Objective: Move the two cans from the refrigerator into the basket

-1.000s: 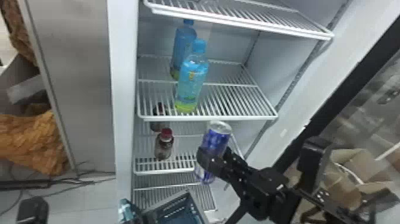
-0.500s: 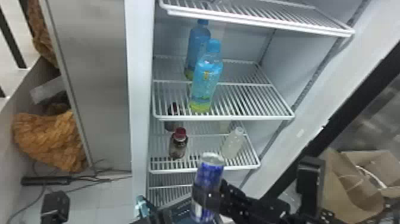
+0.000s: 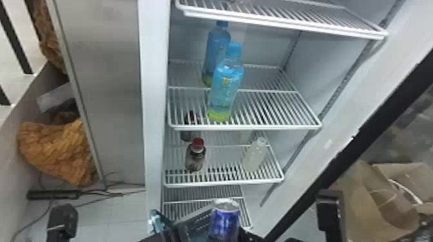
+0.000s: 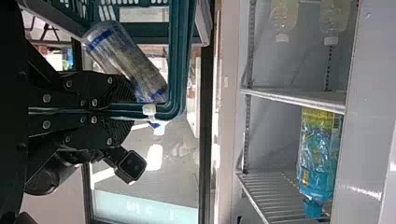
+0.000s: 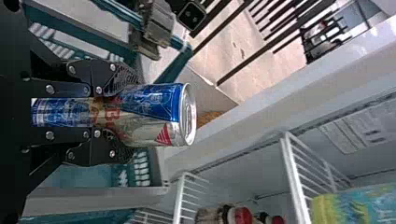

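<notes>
Low in the head view, my right gripper [image 3: 225, 237] holds a blue and silver can [image 3: 224, 212] upright, beside the teal basket [image 3: 196, 222]. The right wrist view has the right gripper [image 5: 114, 114] shut around that can [image 5: 154, 114], its top protruding beyond the fingers. My left gripper [image 3: 175, 234] is at the basket's left side; in the left wrist view the left gripper [image 4: 123, 109] is shut on the basket's rim [image 4: 180, 60]. A silver cylinder with blue bands [image 4: 123, 58] lies tilted at the basket there; can or bottle, I cannot tell.
The open refrigerator has wire shelves [image 3: 245, 128]. Blue bottles [image 3: 225, 87] stand on one shelf; dark red-capped bottles [image 3: 195, 157] and a pale bottle [image 3: 254, 156] stand on the shelf below. A cardboard box [image 3: 380, 202] is at right, cables [image 3: 112, 193] at left.
The right gripper has lowered with its can, from in front of the shelves down toward the basket. The head view has shifted, with the refrigerator farther right, and the pale bottle is uncovered.
</notes>
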`<state>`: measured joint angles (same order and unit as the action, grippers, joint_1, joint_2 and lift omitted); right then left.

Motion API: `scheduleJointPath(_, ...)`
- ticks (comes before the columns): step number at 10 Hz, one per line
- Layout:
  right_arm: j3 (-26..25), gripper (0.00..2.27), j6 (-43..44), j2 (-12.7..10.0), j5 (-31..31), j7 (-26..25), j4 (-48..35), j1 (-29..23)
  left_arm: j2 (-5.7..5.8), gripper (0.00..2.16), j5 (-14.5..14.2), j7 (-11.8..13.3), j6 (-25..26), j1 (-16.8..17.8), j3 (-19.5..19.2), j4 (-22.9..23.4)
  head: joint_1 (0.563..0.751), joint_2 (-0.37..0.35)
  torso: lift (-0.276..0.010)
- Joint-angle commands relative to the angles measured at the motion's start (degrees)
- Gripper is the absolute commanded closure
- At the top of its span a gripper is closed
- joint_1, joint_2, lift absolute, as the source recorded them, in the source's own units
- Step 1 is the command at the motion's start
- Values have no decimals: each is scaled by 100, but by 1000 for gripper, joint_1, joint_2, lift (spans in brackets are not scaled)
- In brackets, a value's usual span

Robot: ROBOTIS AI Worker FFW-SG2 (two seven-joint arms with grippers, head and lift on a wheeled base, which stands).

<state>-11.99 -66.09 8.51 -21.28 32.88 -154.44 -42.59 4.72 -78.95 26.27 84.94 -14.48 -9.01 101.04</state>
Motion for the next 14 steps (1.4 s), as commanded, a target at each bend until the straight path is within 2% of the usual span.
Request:
scheduleJointPath(1, -46, 1214, -351, 1, -66, 8, -87, -57, 3, 1197, 0, 1, -28, 0, -13, 0, 695, -267, -35)
scheduleJointPath(2, -92, 1035, -844, 1, -157, 8, -200, -57, 3, 1197, 0, 1, -28, 0, -13, 0, 695, -270, -35)
scheduleJointPath(4, -183, 308, -900, 19, -203, 8, -242, -57, 3, 1197, 0, 1, -42, -14, -13, 0, 695, -274, -35)
scheduleJointPath(5, -252, 108, -844, 10, -192, 8, -242, -43, 3, 1197, 0, 1, -42, -28, -13, 0, 695, -278, -35)
scheduleJointPath(8, -606, 105, -422, -86, -157, 8, -256, -43, 3, 1197, -11, 1, -42, -56, -13, 0, 695, -307, -35)
scheduleJointPath(9, -732, 105, -42, -122, -100, -1, -228, -43, 3, 1197, -11, 1, -42, -56, -13, 0, 695, -322, -35)
scheduleJointPath(12, -1143, 108, 1800, -324, 48, 8, 419, -15, -6, 1197, -23, 1, -42, -70, -24, 0, 695, -350, -35)
scheduleJointPath(14, -1326, 110, 2672, -464, 208, -1, 714, -57, -15, 1197, -34, 1, -42, -85, -13, 0, 695, -350, -35)
